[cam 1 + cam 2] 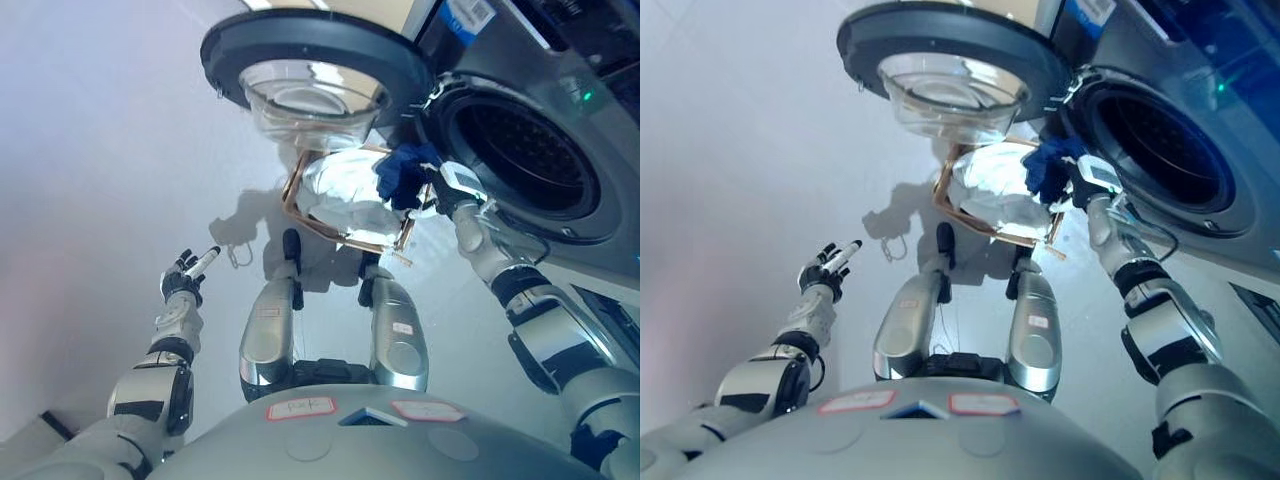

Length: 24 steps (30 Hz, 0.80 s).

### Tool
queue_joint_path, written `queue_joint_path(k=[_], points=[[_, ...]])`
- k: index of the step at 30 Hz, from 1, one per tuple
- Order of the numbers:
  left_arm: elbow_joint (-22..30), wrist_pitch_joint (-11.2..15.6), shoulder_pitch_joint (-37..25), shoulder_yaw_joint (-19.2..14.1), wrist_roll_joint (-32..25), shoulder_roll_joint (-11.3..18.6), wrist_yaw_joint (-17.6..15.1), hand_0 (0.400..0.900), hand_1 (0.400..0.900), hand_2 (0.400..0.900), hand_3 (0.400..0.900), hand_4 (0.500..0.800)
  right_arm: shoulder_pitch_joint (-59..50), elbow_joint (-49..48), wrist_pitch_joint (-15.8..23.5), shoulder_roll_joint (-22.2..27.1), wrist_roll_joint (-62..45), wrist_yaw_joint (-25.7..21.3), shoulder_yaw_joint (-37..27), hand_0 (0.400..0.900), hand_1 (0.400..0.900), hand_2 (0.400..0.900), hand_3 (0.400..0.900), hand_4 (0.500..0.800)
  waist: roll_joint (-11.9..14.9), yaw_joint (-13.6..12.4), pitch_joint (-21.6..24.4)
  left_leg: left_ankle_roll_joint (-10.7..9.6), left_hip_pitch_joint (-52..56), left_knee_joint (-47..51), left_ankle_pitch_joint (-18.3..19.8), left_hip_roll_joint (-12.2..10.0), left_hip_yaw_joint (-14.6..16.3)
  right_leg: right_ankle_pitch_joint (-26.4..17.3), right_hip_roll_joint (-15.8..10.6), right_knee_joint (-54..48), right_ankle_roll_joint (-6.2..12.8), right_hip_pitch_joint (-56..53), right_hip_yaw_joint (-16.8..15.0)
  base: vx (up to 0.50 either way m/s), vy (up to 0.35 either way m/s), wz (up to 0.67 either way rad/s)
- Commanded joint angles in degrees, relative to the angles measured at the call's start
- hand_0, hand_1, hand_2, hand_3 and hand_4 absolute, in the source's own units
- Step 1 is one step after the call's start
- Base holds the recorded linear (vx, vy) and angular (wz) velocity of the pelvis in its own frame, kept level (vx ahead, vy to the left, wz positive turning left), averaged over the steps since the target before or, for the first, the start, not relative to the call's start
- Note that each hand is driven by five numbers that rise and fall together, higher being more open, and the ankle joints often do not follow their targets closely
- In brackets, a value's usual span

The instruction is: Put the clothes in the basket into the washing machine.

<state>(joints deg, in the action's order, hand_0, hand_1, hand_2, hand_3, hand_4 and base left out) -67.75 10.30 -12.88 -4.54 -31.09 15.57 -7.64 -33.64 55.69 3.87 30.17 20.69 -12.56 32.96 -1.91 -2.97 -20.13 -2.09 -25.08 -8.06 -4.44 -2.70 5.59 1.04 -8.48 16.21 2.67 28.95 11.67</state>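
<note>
A wooden-framed basket [300,185] stands on the floor in front of the washing machine [560,150] and holds white cloth [345,195]. My right hand [440,190] is shut on a dark blue garment [405,170] and holds it above the basket's right side, beside the open drum [520,150]. The round door [310,60] is swung open to the left, above the basket. My left hand [188,272] is open and empty over the bare floor at the left, far from the basket.
The washer's open door overhangs the basket from behind. The machine's front panel [610,230] fills the right side. Pale floor [100,150] stretches to the left of the basket.
</note>
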Motion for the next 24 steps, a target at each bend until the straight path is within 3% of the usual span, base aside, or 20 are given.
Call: queue_joint_path(k=[1, 11, 24], points=[[0.81, 3.5, 1.59, 0.58, -3.51, 3.95, -2.9, 0.9, 0.9, 0.9, 0.9, 0.8, -2.45, -2.11, 2.02, 2.02, 0.53, -4.1, 3.16, 0.9, 0.9, 0.9, 0.9, 0.8, 1.43, 0.68, 2.37, -1.8, -7.55, -10.6, 6.89, 0.06, 1.67, -0.5, -2.16, 5.08, 3.36, 5.33, 1.1, -0.07, -0.022, 0.24], [3.87, 5.55, -1.03, 2.2, -6.89, 5.47, -4.61, 0.9, 0.9, 0.9, 0.9, 0.8, -11.05, 6.63, 1.19, 3.36, 1.38, -8.25, 4.8, 0.9, 0.9, 0.9, 0.9, 0.8, 0.19, -0.66, 2.1, -2.45, -20.52, -21.77, 11.43, -0.93, -0.07, 4.91, -3.27, 18.27, 3.84, 17.96, 1.0, -0.01, -0.024, 0.18], [8.24, 8.58, -1.78, 1.4, -11.64, 6.77, -6.49, 0.9, 0.9, 0.9, 0.9, 0.8, -22.98, 14.2, -1.68, 8.82, 10.63, -14.29, 10.7, 0.9, 0.9, 0.9, 0.9, 0.8, -1.96, -2.89, 3.05, -2.38, -35.6, -29.79, 12.93, -0.2, -1.86, 7.28, -4.5, 26.54, 3.51, 32.79, 0.96, -0.02, -0.007, 0.1]])
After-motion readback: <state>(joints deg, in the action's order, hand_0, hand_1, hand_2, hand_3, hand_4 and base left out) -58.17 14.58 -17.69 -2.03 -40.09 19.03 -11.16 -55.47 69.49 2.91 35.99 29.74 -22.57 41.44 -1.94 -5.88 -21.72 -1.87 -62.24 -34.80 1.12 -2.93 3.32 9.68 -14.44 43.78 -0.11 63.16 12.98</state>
